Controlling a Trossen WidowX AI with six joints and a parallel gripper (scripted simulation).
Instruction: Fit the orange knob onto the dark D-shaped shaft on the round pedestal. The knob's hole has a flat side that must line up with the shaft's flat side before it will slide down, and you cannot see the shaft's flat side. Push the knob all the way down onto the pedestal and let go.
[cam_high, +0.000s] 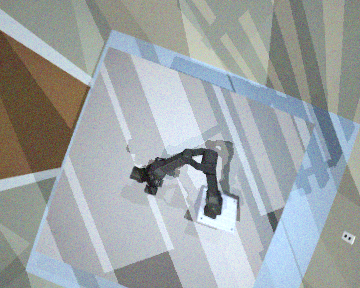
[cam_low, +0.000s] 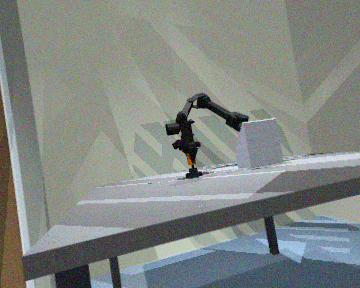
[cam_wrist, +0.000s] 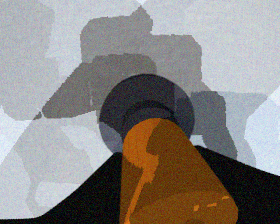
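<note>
The gripper (cam_low: 191, 157) (cam_wrist: 159, 153) is shut on the orange knob (cam_low: 190, 161) (cam_wrist: 175, 175), which hangs between the fingers over the round pedestal (cam_low: 194, 175) (cam_wrist: 145, 84). In the exterior view the dark shaft (cam_low: 193, 168) stands up from the pedestal, and the knob's lower end is at about the shaft's top. Whether they touch cannot be told. In the wrist view the knob's far end overlaps the near part of the pedestal's middle and hides the shaft. The flat sides of hole and shaft do not show. In the top view the arm hides the knob and pedestal.
The arm's base stands on a white block (cam_high: 225, 215) (cam_low: 262, 145) on the table (cam_high: 100, 200) (cam_low: 125, 215), to the right of the pedestal in the exterior view. The table's front edge (cam_low: 150, 232) crosses that view. Patchy shadows and light stripes lie across the table top.
</note>
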